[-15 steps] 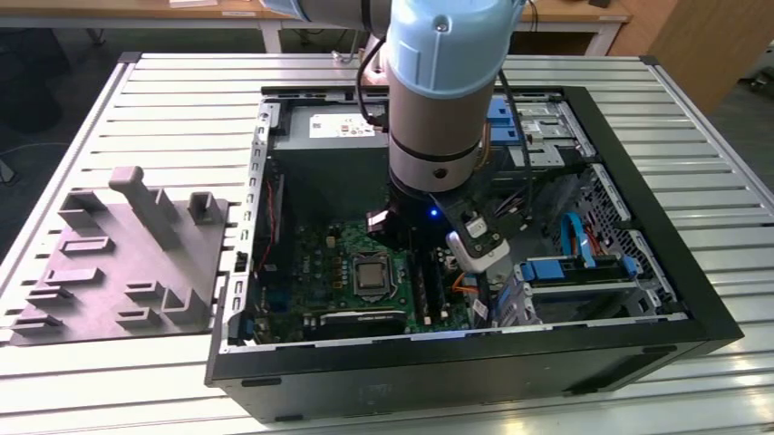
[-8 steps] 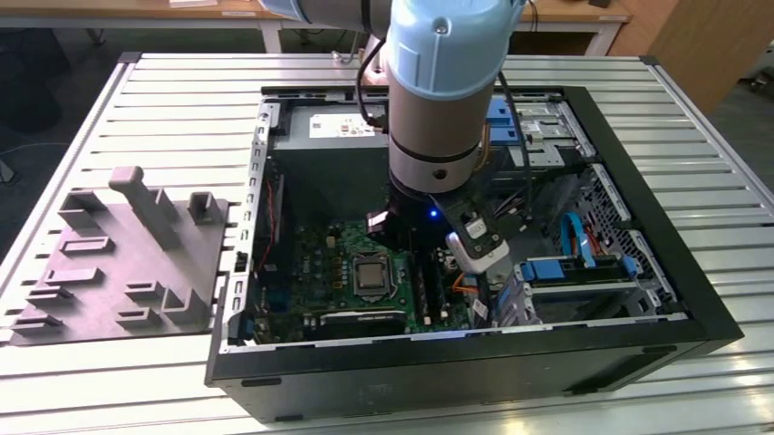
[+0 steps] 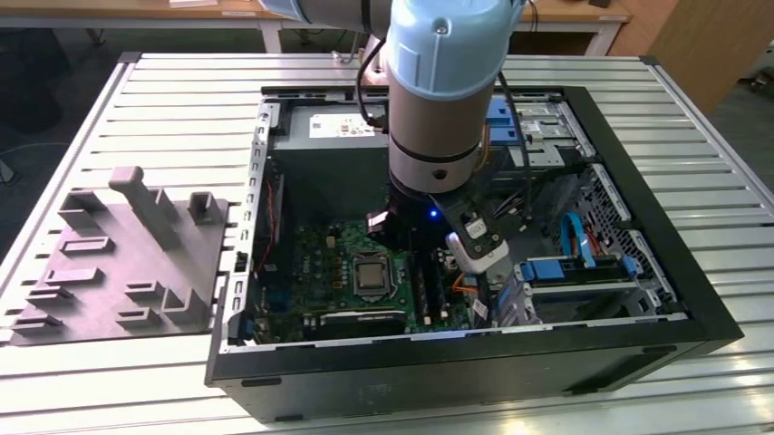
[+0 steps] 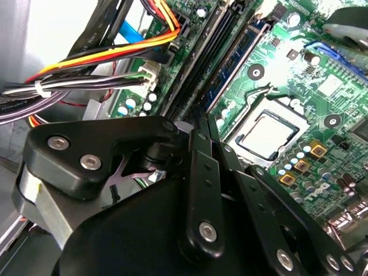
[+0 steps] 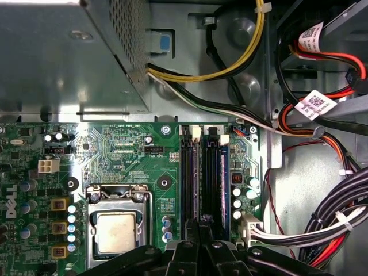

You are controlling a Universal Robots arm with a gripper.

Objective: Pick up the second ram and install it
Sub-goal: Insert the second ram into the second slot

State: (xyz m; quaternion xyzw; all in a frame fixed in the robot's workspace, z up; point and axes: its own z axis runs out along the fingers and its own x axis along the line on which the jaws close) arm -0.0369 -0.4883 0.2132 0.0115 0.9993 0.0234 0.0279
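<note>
My gripper [image 3: 418,246] is down inside the open computer case [image 3: 695,317], over the black memory slots [image 5: 190,172] to the exterior view's right of the processor [image 5: 117,230]. In both wrist views its fingers [image 4: 198,172] stand close together, with the tips just above the slots. Nothing shows between them. A dark blue-green ram stick [image 5: 223,178] with a row of chips [image 4: 233,63] stands upright in one slot beside the gripper [image 5: 202,221]. I cannot tell whether that stick is the second ram.
Bundles of orange, yellow, black and white cables [image 4: 86,57] run close beside the slots. The power supply box [image 5: 57,52] sits at the case's far end, and drive bays with blue cables [image 3: 581,245] on the exterior view's right. A grey fixture block [image 3: 121,263] lies outside the case.
</note>
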